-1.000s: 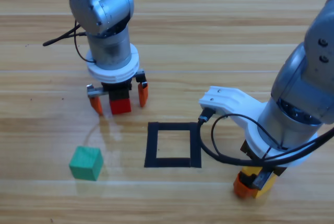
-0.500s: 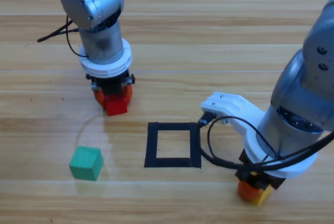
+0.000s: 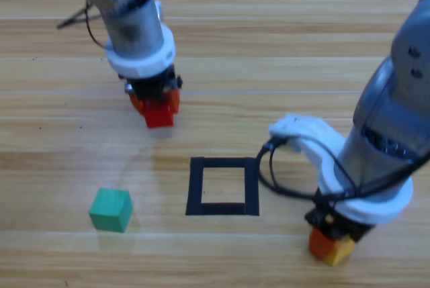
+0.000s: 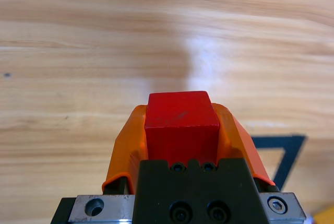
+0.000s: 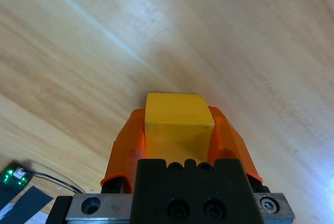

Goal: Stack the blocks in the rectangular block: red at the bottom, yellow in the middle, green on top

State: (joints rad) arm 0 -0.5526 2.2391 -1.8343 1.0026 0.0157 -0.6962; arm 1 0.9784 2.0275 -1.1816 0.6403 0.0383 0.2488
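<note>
Red cube (image 3: 159, 114) clamped between the jaws of the left gripper (image 3: 156, 103) in the high view, up and left of the black tape square (image 3: 223, 186); a second ago those jaws stood apart around it on the tabletop (image 3: 282, 46), so grasp now made and, judging by the shifted arm, probably lifted clear, ready to carry toward the square. Yellow cube (image 3: 334, 250) likewise pinched by the right gripper (image 3: 329, 240) at lower right, just outside the square; jaws still open around it a second ago, but arm now drawn slightly up and over. Green cube (image 3: 111, 209) alone at lower left, untouched, well apart from both arms. Square hollow, nothing stacked yet; red due to go in first, yellow waiting its turn. From the left wrist: red cube (image 4: 181, 124) seated squarely between the two orange jaws of the left gripper (image 4: 182, 130), faces pressed on both sides, a corner of the tape square (image 4: 284, 156) visible beyond at right. From the right wrist: yellow cube (image 5: 177, 122) gripped the same way by the right gripper (image 5: 178, 130), jaws closed tight against its sides, bare wood beyond, strips of black tape (image 5: 31, 198) at lower left.
</note>
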